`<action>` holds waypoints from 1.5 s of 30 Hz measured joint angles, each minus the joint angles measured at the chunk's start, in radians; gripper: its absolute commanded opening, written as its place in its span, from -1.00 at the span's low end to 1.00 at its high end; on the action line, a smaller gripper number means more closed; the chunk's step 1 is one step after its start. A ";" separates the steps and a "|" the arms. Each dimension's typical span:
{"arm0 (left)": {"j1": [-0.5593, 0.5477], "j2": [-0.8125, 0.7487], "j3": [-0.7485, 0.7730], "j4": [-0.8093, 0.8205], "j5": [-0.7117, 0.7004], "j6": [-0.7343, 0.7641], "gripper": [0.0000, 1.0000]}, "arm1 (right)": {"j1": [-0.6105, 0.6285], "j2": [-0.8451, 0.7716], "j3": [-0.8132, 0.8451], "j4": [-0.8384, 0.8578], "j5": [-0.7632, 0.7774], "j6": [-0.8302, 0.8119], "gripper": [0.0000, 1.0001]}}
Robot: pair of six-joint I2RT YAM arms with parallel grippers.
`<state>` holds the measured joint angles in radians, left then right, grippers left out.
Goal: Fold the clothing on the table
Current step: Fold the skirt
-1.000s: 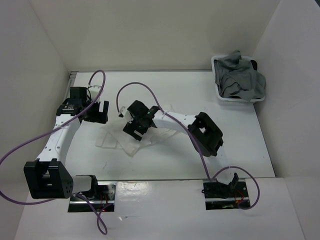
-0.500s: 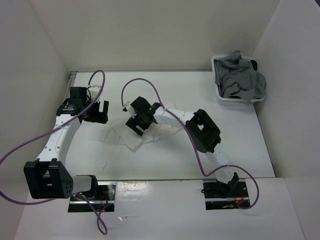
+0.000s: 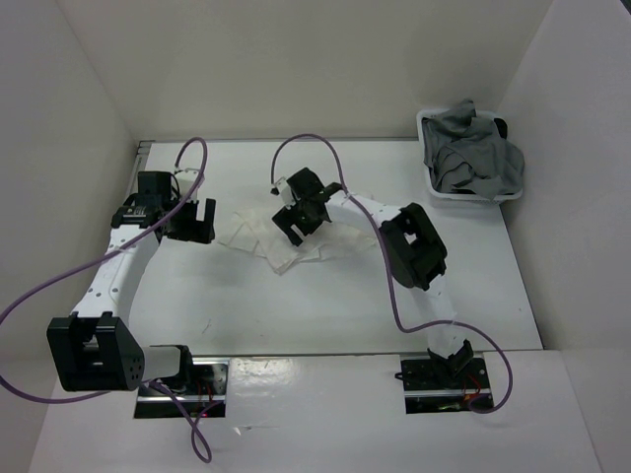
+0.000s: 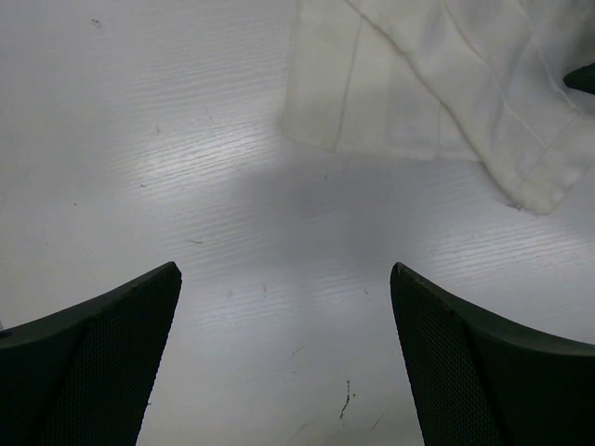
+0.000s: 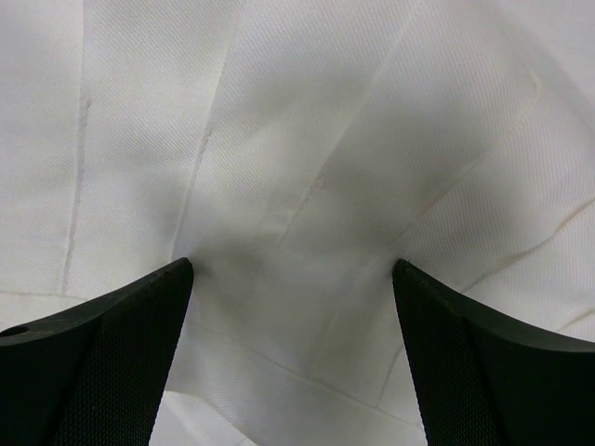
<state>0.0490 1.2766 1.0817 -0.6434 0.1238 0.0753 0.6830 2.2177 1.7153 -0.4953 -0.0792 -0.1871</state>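
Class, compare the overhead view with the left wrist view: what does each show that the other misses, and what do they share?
Only overhead: the bin of grey garments, and the whole left arm and right arm. Only left wrist: small scratches on the table. Shared: the white skirt, the table, and the open left gripper, clear of the skirt.

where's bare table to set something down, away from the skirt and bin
Bare table runs between the skirt and the arm bases, and behind it to the back wall. Crowded: the middle under the right fingers, and the bin corner.
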 measured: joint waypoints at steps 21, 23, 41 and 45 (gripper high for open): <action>-0.043 0.602 0.286 0.122 0.224 0.138 0.48 | -0.178 -0.595 -0.261 -0.056 -0.151 -0.107 0.84; -0.043 0.655 0.309 0.128 0.222 0.145 0.41 | -0.233 -0.610 -0.317 -0.058 -0.159 -0.108 0.84; -0.043 0.800 0.505 0.135 0.217 0.221 0.36 | -0.310 -0.712 -0.452 -0.065 -0.259 -0.109 0.84; -0.043 0.856 0.525 0.111 0.224 0.246 0.36 | -0.322 -0.720 -0.468 -0.064 -0.272 -0.109 0.84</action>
<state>0.0059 2.1326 1.6070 -0.5320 0.3473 0.3218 0.3607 1.4979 1.2469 -0.5598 -0.3511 -0.2966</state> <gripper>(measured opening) 0.684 0.918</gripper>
